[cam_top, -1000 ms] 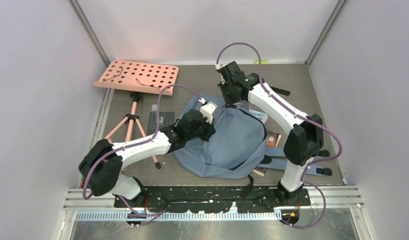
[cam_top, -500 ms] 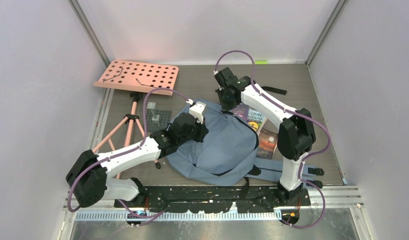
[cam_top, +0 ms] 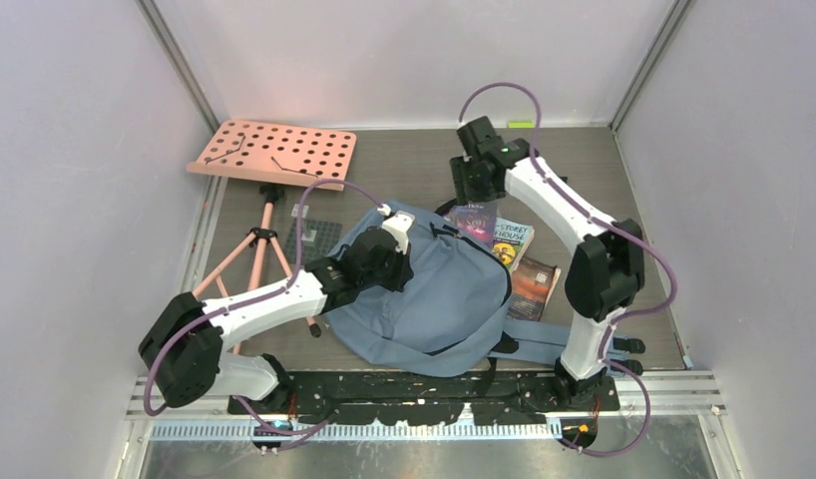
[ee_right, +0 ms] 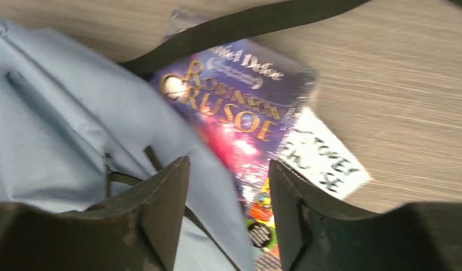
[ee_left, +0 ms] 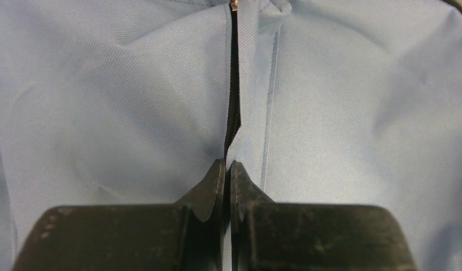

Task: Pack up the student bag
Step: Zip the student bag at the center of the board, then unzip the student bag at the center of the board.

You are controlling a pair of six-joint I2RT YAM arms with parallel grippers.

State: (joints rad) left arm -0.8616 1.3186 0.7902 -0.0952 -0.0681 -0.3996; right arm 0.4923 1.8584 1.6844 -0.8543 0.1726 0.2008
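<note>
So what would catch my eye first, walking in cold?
The big blue-grey student bag slumped mid-table, with the left gripper pinched shut on its fabric by the zipper. At the bag's far right edge lies a purple Robinson Crusoe book, right beneath the open right gripper. At far left stands a pink perforated stand on a tripod.
</note>
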